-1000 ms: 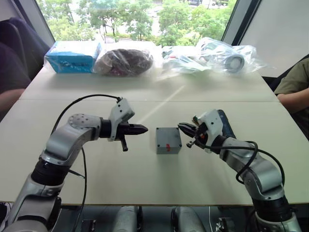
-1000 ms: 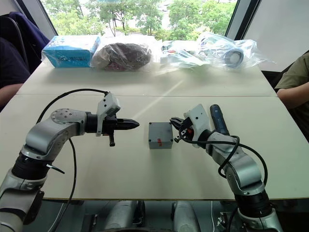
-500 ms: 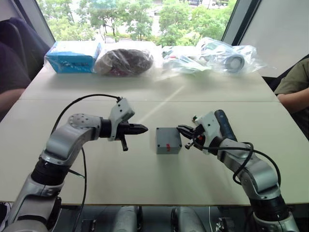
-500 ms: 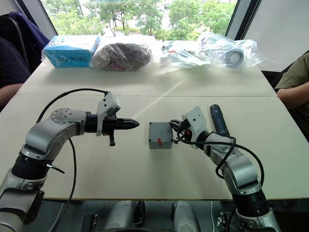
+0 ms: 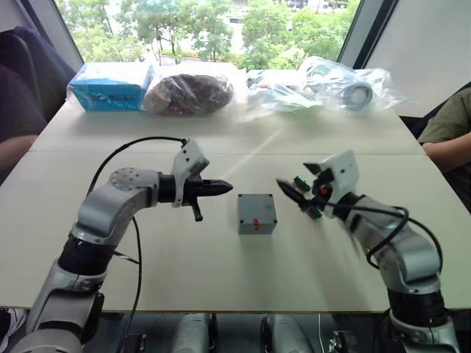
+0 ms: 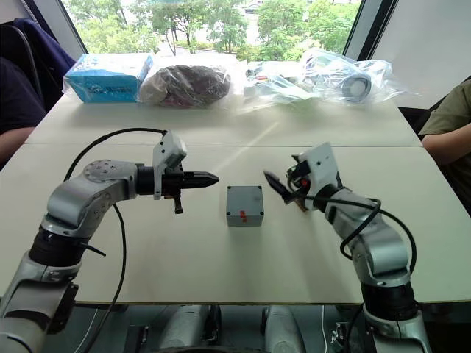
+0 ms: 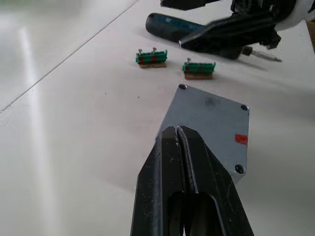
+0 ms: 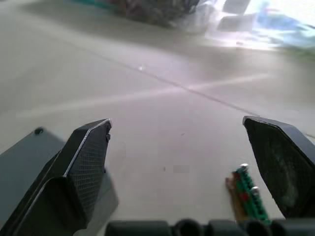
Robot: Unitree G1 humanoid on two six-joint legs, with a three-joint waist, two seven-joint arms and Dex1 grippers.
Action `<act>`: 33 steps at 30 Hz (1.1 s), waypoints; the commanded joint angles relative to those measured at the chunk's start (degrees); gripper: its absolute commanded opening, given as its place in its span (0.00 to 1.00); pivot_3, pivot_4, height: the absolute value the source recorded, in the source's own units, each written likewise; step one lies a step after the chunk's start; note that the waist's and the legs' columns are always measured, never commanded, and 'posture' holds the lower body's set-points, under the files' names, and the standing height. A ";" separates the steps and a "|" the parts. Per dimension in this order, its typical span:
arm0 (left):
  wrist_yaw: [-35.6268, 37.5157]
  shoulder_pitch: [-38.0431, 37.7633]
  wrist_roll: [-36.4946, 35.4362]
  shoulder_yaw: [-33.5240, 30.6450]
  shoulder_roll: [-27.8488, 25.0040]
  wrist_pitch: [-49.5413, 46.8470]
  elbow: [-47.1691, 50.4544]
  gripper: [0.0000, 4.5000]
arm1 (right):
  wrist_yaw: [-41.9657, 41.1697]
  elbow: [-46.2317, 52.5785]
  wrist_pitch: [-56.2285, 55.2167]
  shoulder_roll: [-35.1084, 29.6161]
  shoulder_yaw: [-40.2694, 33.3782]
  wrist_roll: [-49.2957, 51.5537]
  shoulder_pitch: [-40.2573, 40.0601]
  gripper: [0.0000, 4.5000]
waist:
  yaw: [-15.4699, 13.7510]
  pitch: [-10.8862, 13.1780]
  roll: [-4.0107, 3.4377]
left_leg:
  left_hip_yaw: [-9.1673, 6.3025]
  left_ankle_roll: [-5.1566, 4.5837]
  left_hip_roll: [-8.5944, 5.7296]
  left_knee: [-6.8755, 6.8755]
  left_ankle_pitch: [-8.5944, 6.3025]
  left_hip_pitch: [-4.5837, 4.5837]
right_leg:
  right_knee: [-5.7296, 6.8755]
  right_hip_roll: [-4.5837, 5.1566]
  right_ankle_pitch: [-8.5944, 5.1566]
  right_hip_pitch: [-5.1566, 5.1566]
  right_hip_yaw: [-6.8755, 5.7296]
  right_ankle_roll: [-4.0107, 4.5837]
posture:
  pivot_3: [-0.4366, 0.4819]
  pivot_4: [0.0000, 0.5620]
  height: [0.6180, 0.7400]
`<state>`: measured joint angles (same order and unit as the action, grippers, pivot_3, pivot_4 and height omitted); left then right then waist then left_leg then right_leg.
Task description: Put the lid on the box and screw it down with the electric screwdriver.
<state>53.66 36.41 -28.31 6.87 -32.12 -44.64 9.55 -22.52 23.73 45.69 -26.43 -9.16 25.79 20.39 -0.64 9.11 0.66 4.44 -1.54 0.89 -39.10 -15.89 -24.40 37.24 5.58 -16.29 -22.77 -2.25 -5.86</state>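
The grey box [image 6: 244, 219] stands mid-table with the flat lid [image 5: 256, 207] lying on top; screw heads show at the lid's corners [image 7: 211, 120]. My left gripper [image 5: 224, 186] is shut and empty, hovering just left of the box with its tips pointing at it. Raised a little to the right of the box, my right gripper [image 5: 298, 180] is wide open with nothing between its fingers [image 8: 88, 147]. The dark blue electric screwdriver [image 7: 170, 25] lies on the table to the right of the box, behind my right gripper.
Two small green-and-brown connectors [image 7: 151, 57] [image 7: 199, 68] lie right of the box, under my right gripper. A blue carton [image 5: 110, 86] and plastic bags [image 5: 338, 84] line the table's far edge. A person's arm [image 5: 445, 132] rests at the right edge; another person sits at the left [image 5: 18, 110].
My right gripper has opened wide and lifted back from the box's right side. My left gripper has edged slightly toward the box, still shut.
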 commanded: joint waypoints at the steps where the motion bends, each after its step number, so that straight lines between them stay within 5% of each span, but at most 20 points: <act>1: -0.03 3.28 -2.85 -2.76 1.20 0.07 1.72 0.00 | 1.50 -0.77 3.76 -2.11 -7.96 4.76 6.53 0.99 | -0.01 0.00 0.00 | 0.00 0.00 0.00 0.00 0.00 0.00 | -0.01 0.00 0.00 0.01 0.00 0.00 | 0.48 0.27 1.00; 9: 6.43 3.99 -1.84 3.11 -1.49 2.73 7.63 0.00 | -9.84 -13.60 24.56 -25.25 -2.80 7.73 15.62 0.99 | 0.10 0.02 -0.03 | 0.06 -0.07 -0.01 0.07 -0.04 0.00 | -0.13 0.03 -0.01 0.02 0.01 0.01 | 0.48 0.27 1.00; 15: 8.80 2.58 -0.93 6.15 -3.59 4.08 11.20 0.00 | -18.62 -23.10 35.33 -33.39 5.91 9.26 16.69 0.99 | 0.41 0.08 -0.14 | 0.07 -0.10 0.02 0.12 -0.06 -0.01 | -0.16 0.06 -0.02 -0.02 0.11 0.05 | 0.48 0.27 1.00; 22: 7.89 1.73 -0.50 7.31 -3.73 3.40 13.92 0.00 | -25.99 -31.02 32.29 -38.12 18.07 4.06 19.27 0.99 | 0.23 0.13 -0.20 | 0.09 -0.12 -0.01 0.08 -0.07 -0.02 | -0.16 0.09 -0.01 -0.03 0.14 0.04 | 0.48 0.27 1.00; 33: 5.19 -2.43 2.32 8.51 -3.70 4.46 14.97 0.00 | -33.11 -41.64 29.56 -33.99 26.83 -0.41 24.99 0.99 | 0.38 0.14 -0.21 | 0.12 -0.12 -0.01 0.06 -0.07 -0.02 | -0.15 0.07 -0.01 -0.06 0.12 0.03 | 0.48 0.27 1.00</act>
<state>59.20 33.87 -26.10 15.30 -35.91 -40.97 22.71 -54.28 -17.28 76.56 -60.66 17.41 26.36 43.90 -0.26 9.26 0.44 4.55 -1.65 0.88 -39.06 -15.96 -24.42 37.09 5.65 -16.30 -22.82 -2.15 -5.83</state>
